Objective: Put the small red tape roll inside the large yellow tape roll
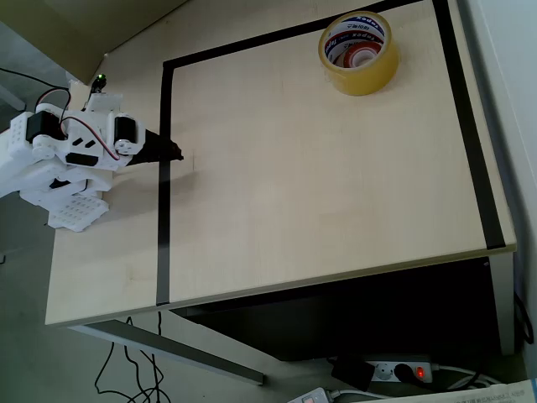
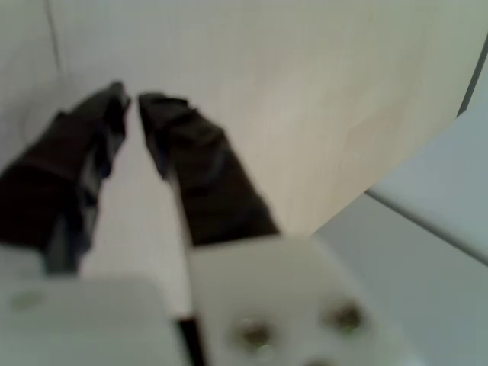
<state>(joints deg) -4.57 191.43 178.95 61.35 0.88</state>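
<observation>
Resting at left edge of overhead frame, gripper [image 1: 174, 153] has fingers nearly pressed together, empty, narrow gap at tips [image 2: 122, 99] in wrist view. Yellow roll [image 1: 358, 52] upper right, red ring [image 1: 362, 56] apparently already inside its core. Risk: needless reach could knock roll off nearby table edge [image 1: 495, 210]. Bare table between, ample room.

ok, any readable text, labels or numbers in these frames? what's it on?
Large yellow tape roll, overhead view: red and blue print on its white inner core, too small and blurred to read.
Small red tape roll inside it: no text visible.
Power strip under the table: no legible marking.
Wrist view, gripper: blurred, no text.
</observation>
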